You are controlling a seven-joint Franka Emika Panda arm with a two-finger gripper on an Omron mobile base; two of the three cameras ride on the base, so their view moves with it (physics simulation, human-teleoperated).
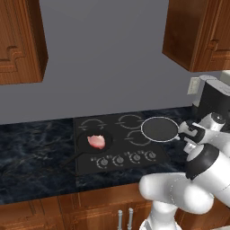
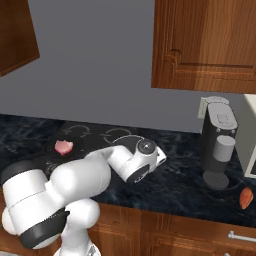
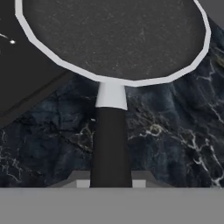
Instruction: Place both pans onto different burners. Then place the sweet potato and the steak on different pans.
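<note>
Pans: the black pan (image 1: 92, 143) sits on a front burner of the cooktop (image 1: 117, 162) with the steak (image 1: 96, 141) inside. Gripper (image 3: 111, 183) is closed on the silver-rimmed pan (image 1: 159, 129) handle, at the cooktop's right edge. Sweet potato (image 2: 245, 198) waits far right of the cooktop.

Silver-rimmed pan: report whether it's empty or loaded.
Empty. The silver-rimmed pan shows only bare dark surface; the steak lies in the black pan.
</note>
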